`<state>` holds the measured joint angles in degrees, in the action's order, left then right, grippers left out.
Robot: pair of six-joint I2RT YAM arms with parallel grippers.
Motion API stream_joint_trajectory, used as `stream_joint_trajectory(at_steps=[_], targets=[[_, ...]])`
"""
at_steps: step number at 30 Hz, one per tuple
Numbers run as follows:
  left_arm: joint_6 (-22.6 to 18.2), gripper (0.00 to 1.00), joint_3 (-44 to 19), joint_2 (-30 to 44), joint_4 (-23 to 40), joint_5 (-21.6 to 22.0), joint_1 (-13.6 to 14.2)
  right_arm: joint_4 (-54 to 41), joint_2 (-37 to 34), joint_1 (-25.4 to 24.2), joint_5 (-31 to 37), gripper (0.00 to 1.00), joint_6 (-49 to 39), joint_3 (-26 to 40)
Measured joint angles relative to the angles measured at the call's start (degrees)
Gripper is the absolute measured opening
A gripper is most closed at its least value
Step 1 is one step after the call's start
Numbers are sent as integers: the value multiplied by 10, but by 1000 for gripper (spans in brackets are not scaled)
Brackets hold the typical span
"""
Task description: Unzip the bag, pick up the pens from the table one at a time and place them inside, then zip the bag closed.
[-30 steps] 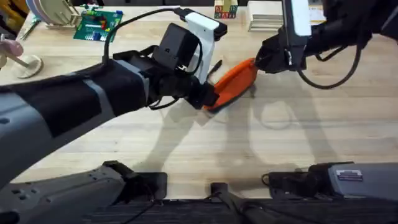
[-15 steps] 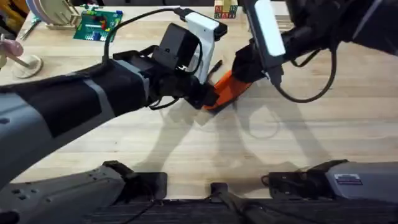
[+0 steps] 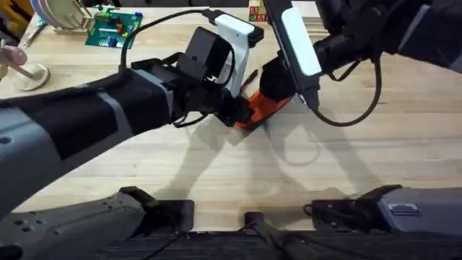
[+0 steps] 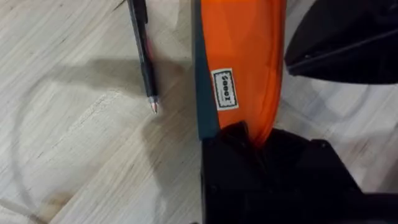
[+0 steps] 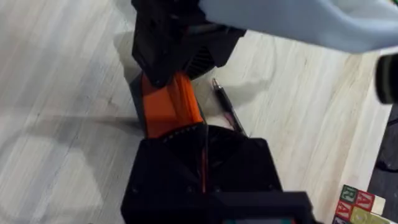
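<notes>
Orange bag [image 4: 244, 68] is held above the table [image 3: 361, 166], left gripper [image 4: 252, 140] and right gripper [image 5: 186, 134] each clamped on an end, pen [image 4: 142, 53] just beside it.

green circuit board [image 3: 113, 29], lettered blocks [image 5: 354, 204]

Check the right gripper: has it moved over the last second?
Yes. The right gripper slid along the bag toward the left gripper, away from the table's right side.
</notes>
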<state>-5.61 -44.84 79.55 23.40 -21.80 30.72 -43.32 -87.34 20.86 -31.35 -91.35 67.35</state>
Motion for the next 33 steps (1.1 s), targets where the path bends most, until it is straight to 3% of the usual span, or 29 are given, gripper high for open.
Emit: stream_joint_trajectory(at_steps=[13, 16, 17, 21, 22, 33], targets=[[0, 43, 0, 0, 0, 0, 0, -1, 116, -38, 0, 56, 47, 0], [0, 43, 0, 0, 0, 0, 0, -1, 140, -40, 1, 225, 73, 0], [0, 43, 0, 0, 0, 0, 0, -1, 149, -40, 1, 324, 82, 0], [0, 43, 0, 0, 0, 0, 0, -4, 179, -40, 5, 875, 118, 0], [0, 43, 0, 0, 0, 0, 0, -5, 185, -40, 5, 964, 122, 0], [0, 43, 0, 0, 0, 0, 0, -36, 225, -40, 7, 998, 143, 0]])
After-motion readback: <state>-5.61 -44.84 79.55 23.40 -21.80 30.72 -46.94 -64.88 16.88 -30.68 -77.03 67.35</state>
